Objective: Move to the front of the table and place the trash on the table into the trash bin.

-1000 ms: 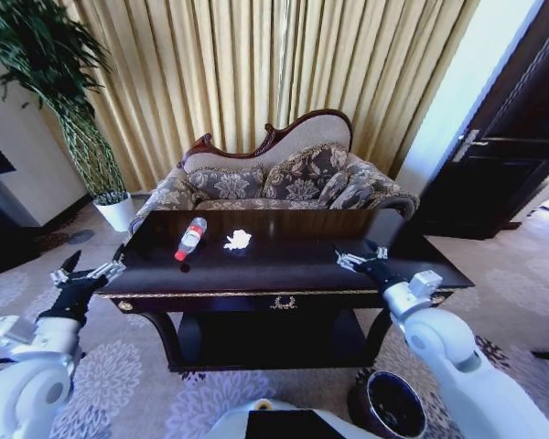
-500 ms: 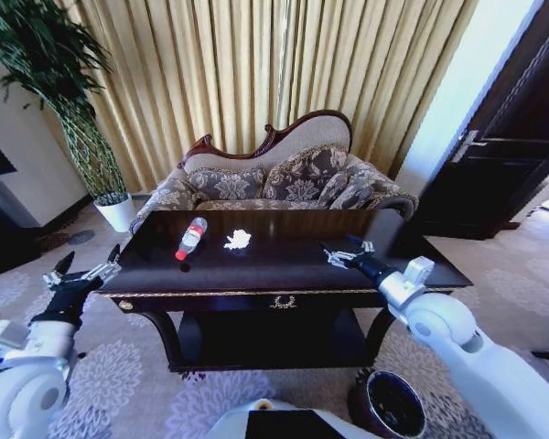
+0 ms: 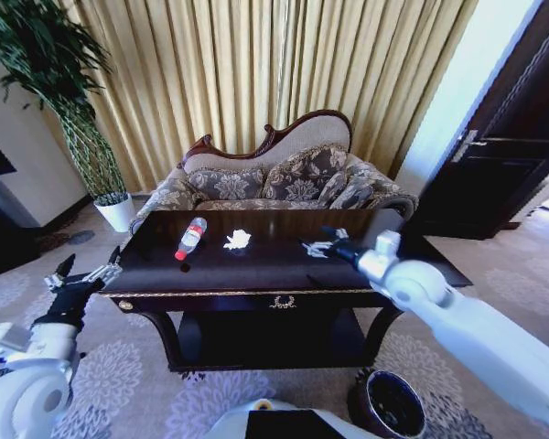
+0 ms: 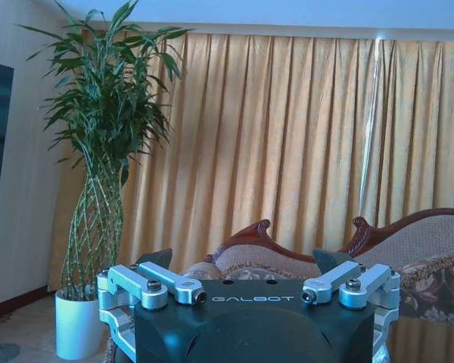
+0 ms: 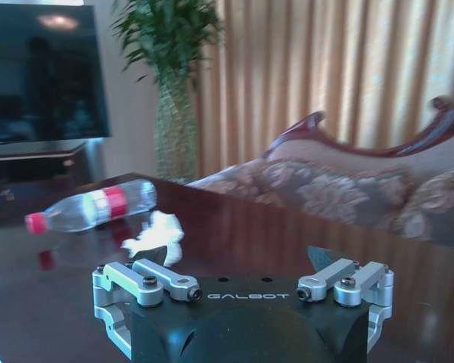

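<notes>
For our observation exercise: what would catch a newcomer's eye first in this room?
The right gripper, open, reaches over the dark table toward a white paper wad and a red-capped bottle lying beside it. The left gripper hangs off the table's left end, and the trash bin stands on the carpet near the robot.

Daylight comes through the gold curtains [image 3: 256, 82], which glow brightest in vertical bands between the folds. The dark table [image 3: 256, 265] top is glossy and mirrors the sofa [image 5: 348, 189] and the curtain light in soft streaks. The head view bends outward at its edges. In the right wrist view the television [image 5: 41, 72] is dim and perhaps slightly blurred.
</notes>
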`<state>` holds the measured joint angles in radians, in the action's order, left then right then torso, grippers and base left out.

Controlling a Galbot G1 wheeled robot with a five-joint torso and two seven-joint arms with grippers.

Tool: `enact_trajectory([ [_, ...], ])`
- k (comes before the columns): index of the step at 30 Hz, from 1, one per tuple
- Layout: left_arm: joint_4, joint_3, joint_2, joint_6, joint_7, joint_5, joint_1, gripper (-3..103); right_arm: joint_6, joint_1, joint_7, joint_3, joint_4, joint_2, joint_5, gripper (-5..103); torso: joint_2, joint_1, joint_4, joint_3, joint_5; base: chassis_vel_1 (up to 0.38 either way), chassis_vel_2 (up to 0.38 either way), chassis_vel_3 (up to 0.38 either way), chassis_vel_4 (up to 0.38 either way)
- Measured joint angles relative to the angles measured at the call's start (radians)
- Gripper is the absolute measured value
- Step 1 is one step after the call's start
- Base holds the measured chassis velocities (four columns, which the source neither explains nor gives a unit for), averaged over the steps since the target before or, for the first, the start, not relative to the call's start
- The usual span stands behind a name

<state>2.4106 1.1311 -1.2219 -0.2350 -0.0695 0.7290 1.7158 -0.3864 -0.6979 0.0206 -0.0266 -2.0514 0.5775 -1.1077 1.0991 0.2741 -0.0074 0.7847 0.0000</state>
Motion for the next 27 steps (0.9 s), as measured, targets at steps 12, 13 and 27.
enact_trajectory([
  [12, 0.02, 0.011, -0.016, -0.003, -0.008, -0.014, 0.017, 100, -0.046, 0.412, 0.005, -0.402, 0.186, 0.154, -0.043, 100, 0.0, 0.0, 0.0003, 0.0, -0.0005, 0.0, 0.0, 0.0, 0.0],
  [13, 0.021, 0.016, -0.019, -0.002, -0.008, -0.015, 0.018, 100, -0.052, 0.433, 0.005, -0.423, 0.202, 0.17, -0.043, 100, 0.0, 0.0, 0.0, 0.0, -0.0004, 0.0, 0.0, 0.0, 0.0],
  [27, 0.032, 0.024, -0.036, -0.003, -0.014, -0.022, 0.022, 100, -0.238, 0.563, 0.152, -0.504, 0.284, 0.315, -0.084, 100, 0.0, 0.0, 0.0, 0.0, -0.0004, 0.0, 0.0, 0.0, 0.0],
])
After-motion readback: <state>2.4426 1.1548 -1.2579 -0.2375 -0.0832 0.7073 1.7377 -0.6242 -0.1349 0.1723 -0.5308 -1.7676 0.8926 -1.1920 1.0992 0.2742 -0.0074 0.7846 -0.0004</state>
